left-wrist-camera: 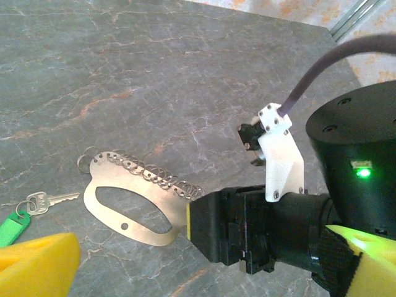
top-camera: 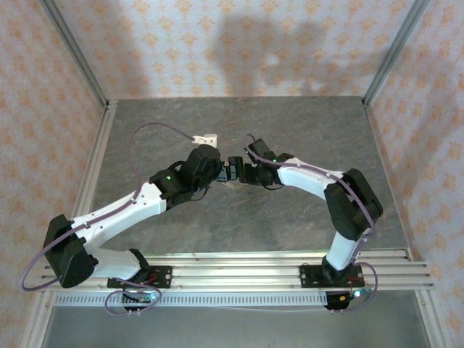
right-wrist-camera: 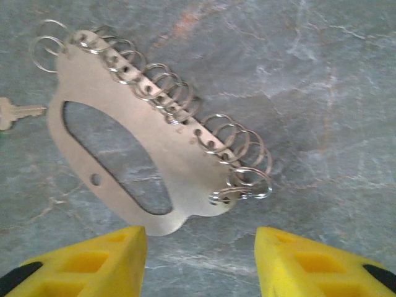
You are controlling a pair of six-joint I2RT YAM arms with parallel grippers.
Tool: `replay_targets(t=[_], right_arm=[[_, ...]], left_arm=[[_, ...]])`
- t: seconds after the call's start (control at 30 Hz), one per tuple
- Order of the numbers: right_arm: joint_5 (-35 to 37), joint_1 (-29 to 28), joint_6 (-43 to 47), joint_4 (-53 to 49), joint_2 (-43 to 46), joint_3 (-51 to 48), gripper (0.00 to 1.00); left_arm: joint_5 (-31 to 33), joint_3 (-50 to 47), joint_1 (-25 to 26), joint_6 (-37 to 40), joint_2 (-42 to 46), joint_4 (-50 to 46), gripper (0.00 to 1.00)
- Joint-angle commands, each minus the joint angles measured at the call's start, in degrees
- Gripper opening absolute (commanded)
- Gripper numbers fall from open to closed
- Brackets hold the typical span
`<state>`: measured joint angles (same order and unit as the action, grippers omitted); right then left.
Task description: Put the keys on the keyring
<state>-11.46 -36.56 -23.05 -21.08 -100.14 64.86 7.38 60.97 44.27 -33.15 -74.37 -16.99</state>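
Observation:
The keyring is a flat tan metal plate with an oval cutout and a row of wire rings along one edge; it lies flat on the table. The key, silvery with a green tag, lies just off the plate's left end, apart from it. My right gripper is half open and closing, its yellow fingertips low at the plate's near end, nothing between them. From the left wrist it shows as a black block at the plate's right end. My left gripper hangs wide open above both.
Both wrists meet at mid-table. A white bracket on the left arm's cable sits just behind them. Patterned walls and metal rails close the grey stone-pattern table on three sides.

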Motion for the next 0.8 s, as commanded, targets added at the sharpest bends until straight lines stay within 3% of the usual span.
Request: replay_targets(t=[0.0,0.17,0.5,0.77], right_arm=[[6.26,0.09,2.77,-4.76,-1.64,2.26,0.48],[10.73,0.16,4.25,-5.81,-3.26,2.64,0.45],[11.7,0.58,4.86,-5.64,-7.21,5.39,0.43],[11.99,4.53,4.03,-5.51,-7.81,5.98,0.4]], left_arm=[[4.38,-0.24,0.47,0.01,2.22,-1.76,1.0],[5.45,-1.16,0.46,0.18,3.37,-2.08,1.0],[5.37,-1.59,0.47,0.34,2.81,-1.76,1.0],[5.45,-1.64,0.47,0.91,2.73,-1.73,1.0]])
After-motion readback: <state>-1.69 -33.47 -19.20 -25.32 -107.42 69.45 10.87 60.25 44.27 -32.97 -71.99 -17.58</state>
